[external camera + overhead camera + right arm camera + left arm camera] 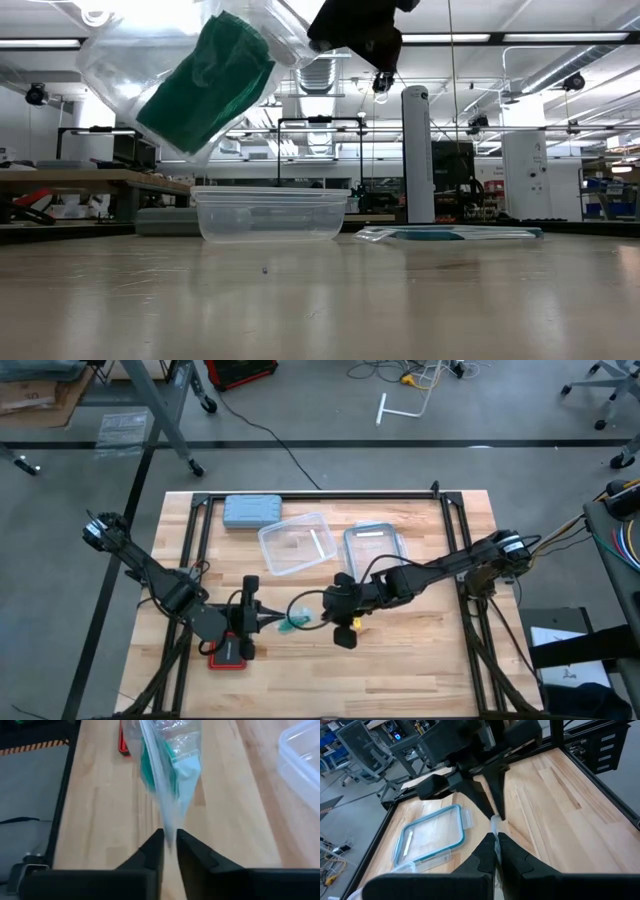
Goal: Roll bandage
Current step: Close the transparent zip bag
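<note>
Near the middle of the bench (420,660), about midway along it, a clear plastic bag (150,70) hangs in the air between the two arms, and the bandage (205,85) is inside it as a folded teal-green wad rather than a tidy roll. The left claw (495,837) has its fingers pinched together on one thin edge of the bag, and the right claw (169,840) is likewise clamped on the film from the opposite side, so the bag is stretched between them clear of the wood. Held this way, I judge the aim is to get the pouch open or tip the cloth out before any rolling can begin; the bandage itself is touched by neither claw. In the low view the green wad sits tilted, its long axis running on a slant from lower left up to upper right of that picture, the upper end toward the dark right arm overhead. Toward the back edge stand an open clear container (297,543) and, just beside it, its blue-rimmed lid (376,548) lying flat; a grey-blue case (251,510) sits near the back left corner and a red block (229,652) lies by the left arm near the front.
</note>
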`<state>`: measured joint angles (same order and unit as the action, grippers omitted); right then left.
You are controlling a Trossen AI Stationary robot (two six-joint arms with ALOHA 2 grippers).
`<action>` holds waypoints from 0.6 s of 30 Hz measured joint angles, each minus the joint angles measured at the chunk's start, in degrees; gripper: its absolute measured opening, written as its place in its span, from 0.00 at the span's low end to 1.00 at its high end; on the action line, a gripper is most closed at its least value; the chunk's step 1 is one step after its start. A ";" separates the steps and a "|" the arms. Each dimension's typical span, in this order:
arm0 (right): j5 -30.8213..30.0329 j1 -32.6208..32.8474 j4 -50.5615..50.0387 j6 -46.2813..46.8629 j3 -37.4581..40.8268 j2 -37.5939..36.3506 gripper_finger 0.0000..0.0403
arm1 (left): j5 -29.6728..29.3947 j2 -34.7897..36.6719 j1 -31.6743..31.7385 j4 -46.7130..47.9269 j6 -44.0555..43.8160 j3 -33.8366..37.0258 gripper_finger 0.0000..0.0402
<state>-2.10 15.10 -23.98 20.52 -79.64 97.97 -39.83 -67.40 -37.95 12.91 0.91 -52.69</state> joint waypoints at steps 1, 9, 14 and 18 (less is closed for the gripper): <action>-0.11 -0.01 0.00 -0.77 0.03 0.00 0.07 | 0.00 0.00 0.00 0.02 0.00 0.00 0.00; 1.96 0.12 -2.41 -0.57 0.22 -1.65 0.10 | -0.05 0.00 0.00 4.73 -3.97 0.00 0.00; 2.08 0.12 -4.17 -1.48 0.22 -2.40 0.19 | -0.01 0.00 0.00 5.15 -4.50 0.00 0.00; 2.11 -0.01 -3.02 -3.53 0.24 -2.58 0.23 | 3.72 -0.04 0.00 5.16 -4.54 0.00 0.00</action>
<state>0.00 15.09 -27.00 16.99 -79.40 95.39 -36.11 -67.44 -37.95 18.06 -3.64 -52.69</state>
